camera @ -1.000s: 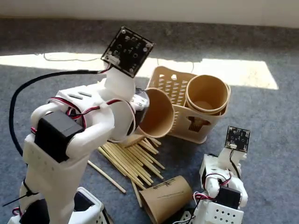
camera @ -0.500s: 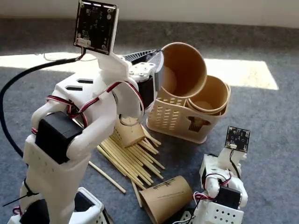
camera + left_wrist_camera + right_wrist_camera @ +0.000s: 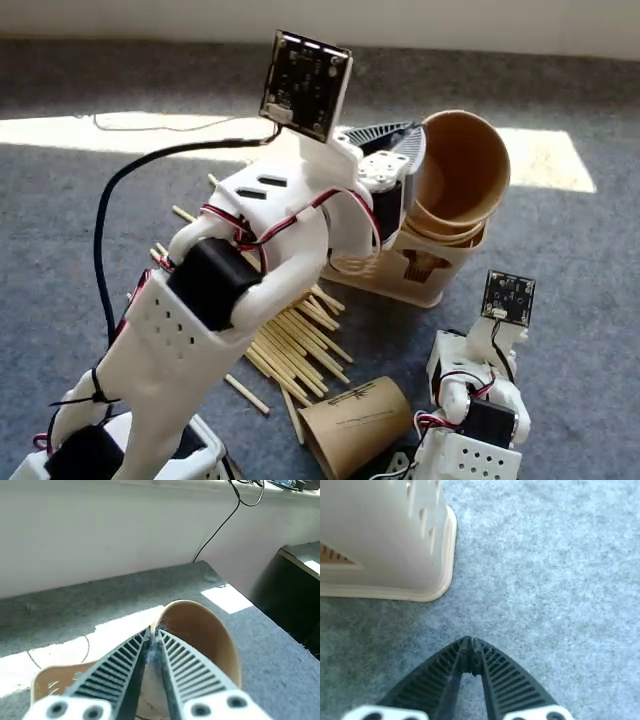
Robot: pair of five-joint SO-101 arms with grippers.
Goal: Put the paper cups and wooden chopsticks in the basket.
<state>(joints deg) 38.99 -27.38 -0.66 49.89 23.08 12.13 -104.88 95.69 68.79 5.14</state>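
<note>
**Edges and clearance.** The basket (image 3: 425,272) stands on grey carpet (image 3: 570,250), with open floor to its right and behind it. Nested cups (image 3: 440,228) fill its right end. The tilted paper cup (image 3: 465,165) you hold hangs directly over them; you cannot tell whether it touches them. The chopsticks (image 3: 297,345) lie in a loose bundle in front of the basket, partly under the left arm. A fallen cup (image 3: 355,425) lies on its side at their near ends, beside the right arm's base.

**Fingers.** Your left gripper (image 3: 153,630) is clamped on the held cup's rim, its fingers nearly together. Your right gripper (image 3: 470,647) is closed tip to tip on nothing. It hangs over bare carpet near the basket's rounded bottom corner, apart from it.
</note>
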